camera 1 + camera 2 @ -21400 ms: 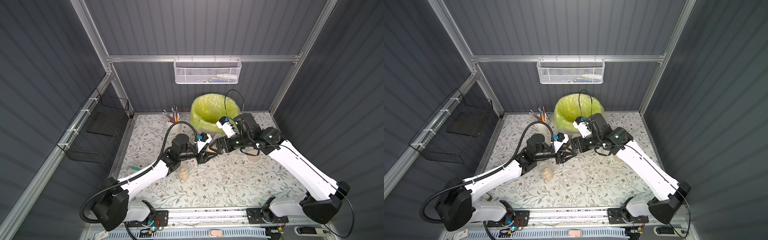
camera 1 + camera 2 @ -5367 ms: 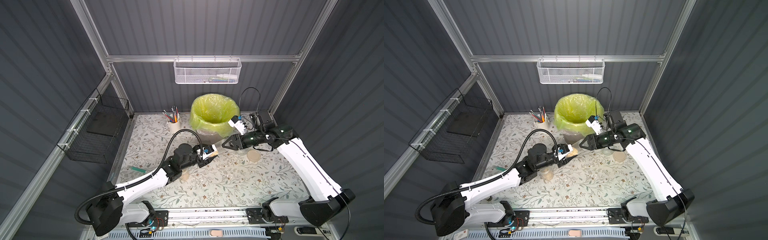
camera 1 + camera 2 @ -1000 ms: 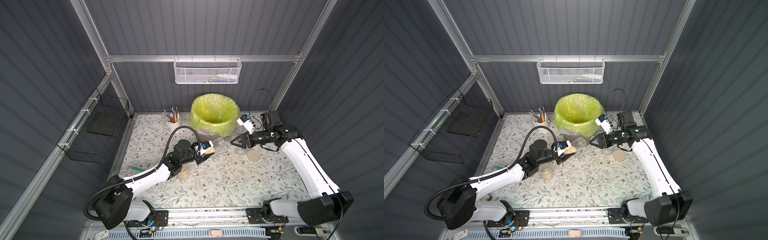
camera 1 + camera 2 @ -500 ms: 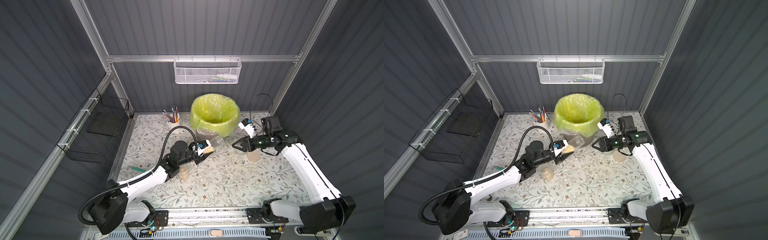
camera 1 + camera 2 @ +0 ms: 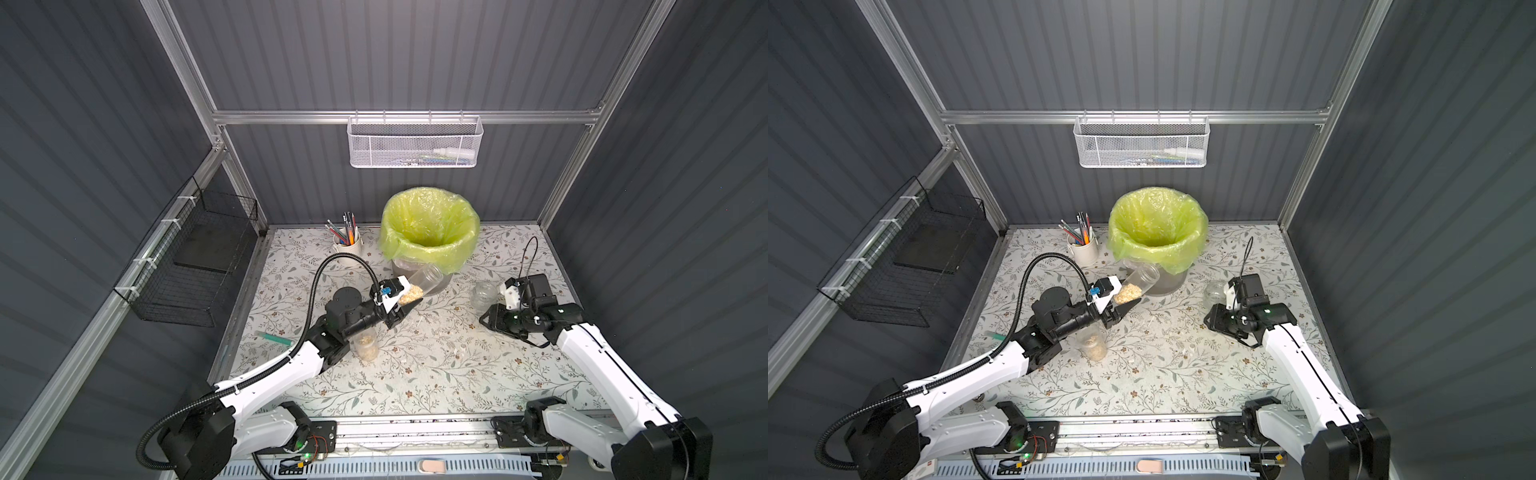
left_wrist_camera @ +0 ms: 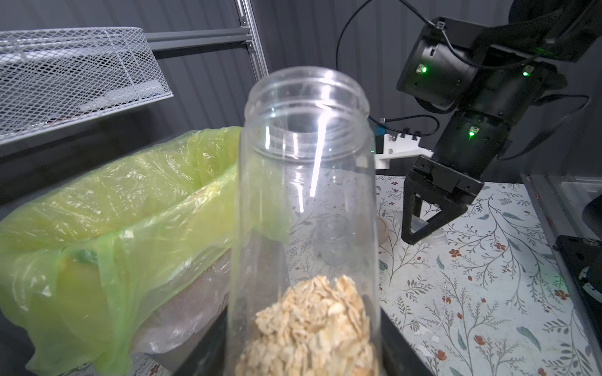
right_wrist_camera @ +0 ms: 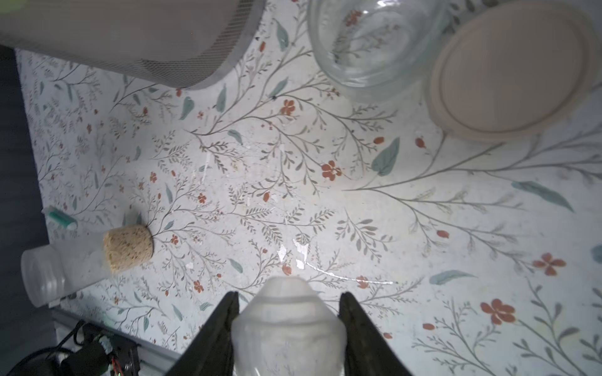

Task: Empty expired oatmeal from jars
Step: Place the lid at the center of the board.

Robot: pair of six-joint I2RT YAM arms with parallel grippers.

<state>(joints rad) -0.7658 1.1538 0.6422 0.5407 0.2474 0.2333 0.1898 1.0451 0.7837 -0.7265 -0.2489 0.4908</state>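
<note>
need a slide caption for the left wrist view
Open clear jar, oatmeal settled at its base, held tilted toward the yellow-green-lined bin; beyond, the right gripper grips a translucent cap.

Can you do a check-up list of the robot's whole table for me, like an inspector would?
Surface: flowery tabletop; a few loose flakes lie on it.
Job's things: tall jar tilted toward the lined bin, oatmeal at its bottom end; second jar upright with oats; squat jar empty, beige lid beside it.
Clutter: mug of pencils; teal stick.
Grippers: left gripper shut on the tall jar; right gripper shut on a whitish cap.
Cables: black hose arches over the left arm; thin cable loops above the right arm.
Surroundings: white mesh basket, black wire basket, dark ribbed walls.
</note>
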